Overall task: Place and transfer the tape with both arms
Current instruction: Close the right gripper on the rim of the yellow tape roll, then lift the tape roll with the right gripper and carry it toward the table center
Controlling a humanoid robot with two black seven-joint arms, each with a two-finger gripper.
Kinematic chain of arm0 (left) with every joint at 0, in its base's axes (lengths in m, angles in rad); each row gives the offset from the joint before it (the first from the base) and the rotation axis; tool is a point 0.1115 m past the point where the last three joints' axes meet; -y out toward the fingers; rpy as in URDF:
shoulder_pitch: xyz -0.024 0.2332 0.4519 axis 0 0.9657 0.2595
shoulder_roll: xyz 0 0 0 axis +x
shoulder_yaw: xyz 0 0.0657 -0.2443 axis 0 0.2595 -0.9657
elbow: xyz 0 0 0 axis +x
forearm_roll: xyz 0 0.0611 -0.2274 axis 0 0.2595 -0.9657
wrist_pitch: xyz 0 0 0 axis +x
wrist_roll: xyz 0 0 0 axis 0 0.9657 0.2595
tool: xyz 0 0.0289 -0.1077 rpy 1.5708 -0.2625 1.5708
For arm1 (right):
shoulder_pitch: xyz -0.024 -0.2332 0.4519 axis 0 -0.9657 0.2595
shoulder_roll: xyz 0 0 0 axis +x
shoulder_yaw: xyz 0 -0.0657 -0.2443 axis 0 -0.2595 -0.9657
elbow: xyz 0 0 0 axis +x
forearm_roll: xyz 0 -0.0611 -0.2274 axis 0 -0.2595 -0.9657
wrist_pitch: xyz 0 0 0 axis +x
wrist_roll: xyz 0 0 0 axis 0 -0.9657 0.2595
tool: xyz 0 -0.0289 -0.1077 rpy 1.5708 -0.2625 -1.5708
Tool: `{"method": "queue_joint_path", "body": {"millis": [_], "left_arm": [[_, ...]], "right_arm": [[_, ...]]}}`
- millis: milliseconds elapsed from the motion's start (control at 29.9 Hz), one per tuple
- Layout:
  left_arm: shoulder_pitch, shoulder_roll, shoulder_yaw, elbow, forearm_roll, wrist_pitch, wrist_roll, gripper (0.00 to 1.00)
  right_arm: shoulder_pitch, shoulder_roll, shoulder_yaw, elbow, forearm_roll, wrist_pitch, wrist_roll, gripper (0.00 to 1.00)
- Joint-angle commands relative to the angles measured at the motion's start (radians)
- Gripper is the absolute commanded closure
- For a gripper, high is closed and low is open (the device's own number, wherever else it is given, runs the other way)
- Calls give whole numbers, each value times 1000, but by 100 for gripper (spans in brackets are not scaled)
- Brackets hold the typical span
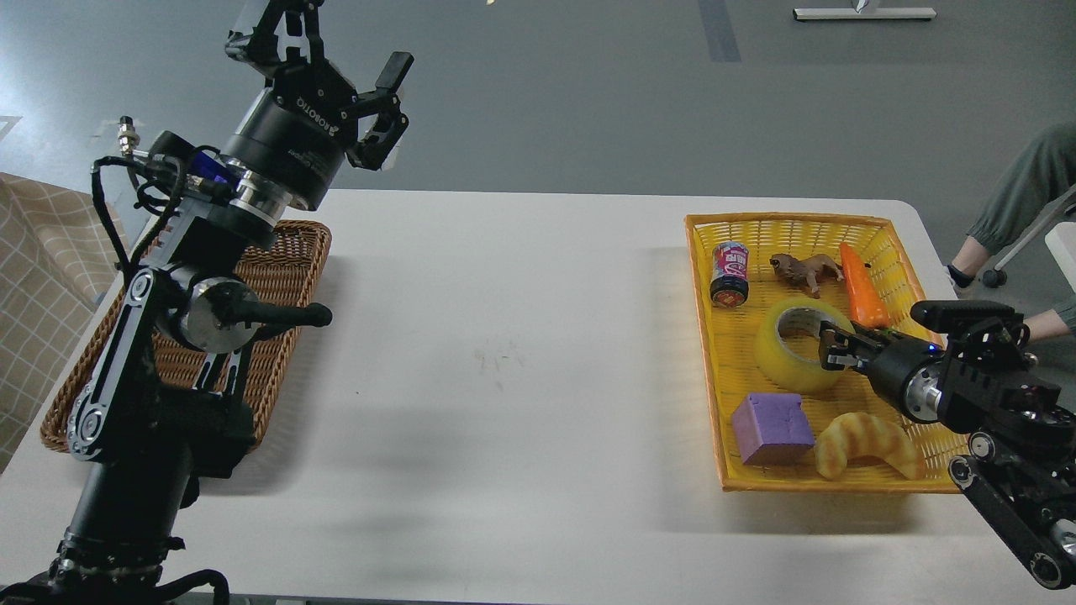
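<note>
The tape (786,357), a yellow translucent roll with a pale core, lies in the yellow basket (710,370) at the right of the table. My right gripper (830,346) reaches in from the right and sits at the roll's right rim, touching or nearly touching it. Its fingers are small and dark, so I cannot tell whether they grip the rim. My left gripper (336,50) is open and empty, raised high above the far left of the table, over the wicker basket (286,277).
The yellow basket also holds a small can (730,273), a toy animal (805,270), an orange carrot (862,290), a purple cube (772,428) and a tan croissant (866,444). A person's leg (1013,197) is beyond the table's right edge.
</note>
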Motion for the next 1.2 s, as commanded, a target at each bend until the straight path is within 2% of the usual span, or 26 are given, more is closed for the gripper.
{"method": "queue_joint_path", "body": {"millis": [0,167,334,802,969,1170], "left_arm": [[0,-1,-1,0,0,3,0,2],[-1,-3,-1,0,0,6,0,2],[-1,-3,-1,0,0,6,0,2],[-1,-6,-1,0,0,5,0,2],[-1,-7,1,0,0,5,0,2],[-1,-6,1,0,0,5,2,2]], "right_arm": [[-1,-4,0,2,0,3,-2,75],[-1,-34,1,0,2,5,-2,86],[-1,-34,7,3,3,5,-2,92],[19,-34,53,81,17,-6,-8,94],[77,-34,53,155,19,3,-9,94],[223,-1,-14,157,17,24,-11,94]]}}
